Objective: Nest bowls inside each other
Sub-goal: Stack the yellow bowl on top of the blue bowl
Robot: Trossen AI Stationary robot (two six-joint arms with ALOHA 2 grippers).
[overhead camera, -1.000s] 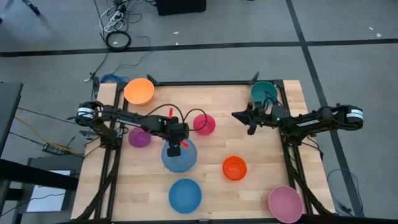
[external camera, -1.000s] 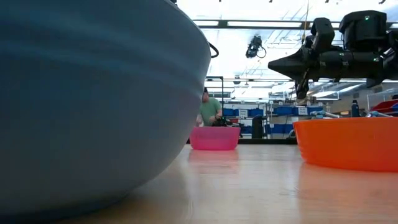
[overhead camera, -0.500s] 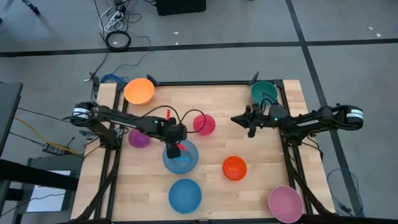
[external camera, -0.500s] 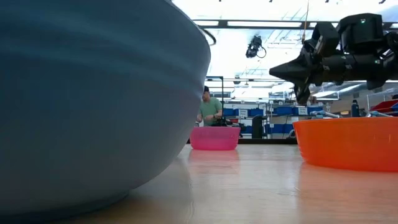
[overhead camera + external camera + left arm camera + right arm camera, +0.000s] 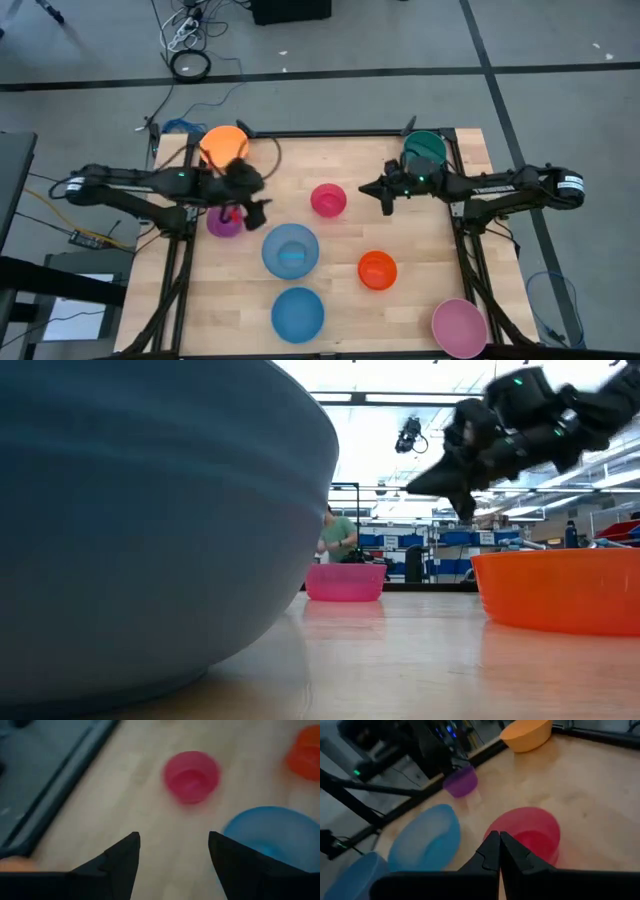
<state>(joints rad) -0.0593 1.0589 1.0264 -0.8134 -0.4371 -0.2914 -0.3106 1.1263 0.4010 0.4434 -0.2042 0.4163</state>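
Roughly speaking, nothing is stacked yet: eight separate bowls sit apart on the pale wooden table (image 5: 330, 300), so the nesting looks barely begun.

At the far left corner stands the round yellow-orange plastic bowl (image 5: 220, 143), partly covered by the left arm. Just beside it, nearer the front, is the small purple plastic bowl (image 5: 223, 224). The left gripper (image 5: 250, 208) hangs between those two and the table's middle, its fingers (image 5: 117, 862) spread wide with nothing between them. Its wrist camera looks out over the small magenta plastic bowl (image 5: 328, 200) and the wide, shallow light-blue plastic bowl (image 5: 291, 250), but it is moving away from both.

In front of the light-blue bowl lies the deeper, darker blue plastic bowl (image 5: 298, 313), close to the front edge; it fills most of the low view. To its right sits the red-orange plastic bowl (image 5: 377, 270), standing alone in the middle right.

The right gripper (image 5: 386, 196) reaches in from the right side and hovers just beside the magenta bowl, its fingers pressed together and empty. Pointing at that bowl, it seems poised rather than gripping; it would have to spread its fingers first.

At the far right corner the green plastic bowl (image 5: 424, 149) rests under the right arm, and the large pale pink plastic bowl (image 5: 459, 327) sits at the front right corner, overhanging the edge.
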